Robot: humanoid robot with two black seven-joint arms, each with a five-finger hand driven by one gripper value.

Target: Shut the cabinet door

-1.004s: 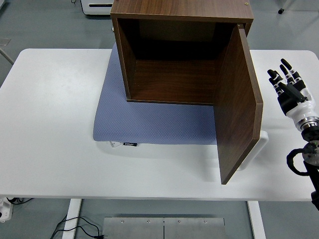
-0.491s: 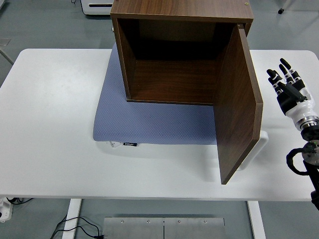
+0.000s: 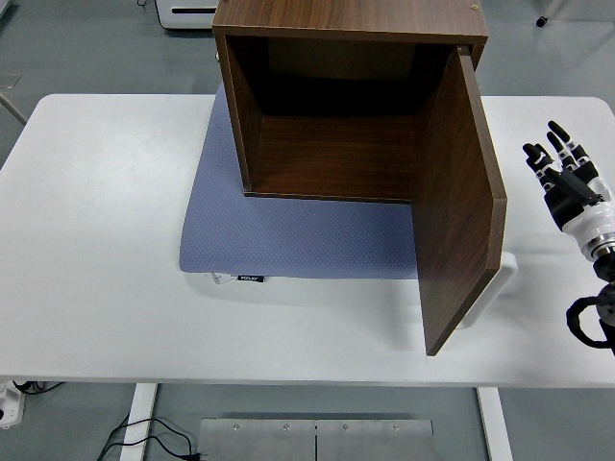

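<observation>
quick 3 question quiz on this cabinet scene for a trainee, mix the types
1. True or false: the hinged wooden door of the brown wooden cabinet is shut.
2. What lies under the cabinet? A) blue-grey textured mat B) metal tray C) nothing
3. Fill in: the robot's right hand is ____ the door, fingers spread, apart from it.

Key
1. False: it stands wide open, swung towards the white table's near edge.
2. A, the blue-grey textured mat.
3. Right of.
</observation>
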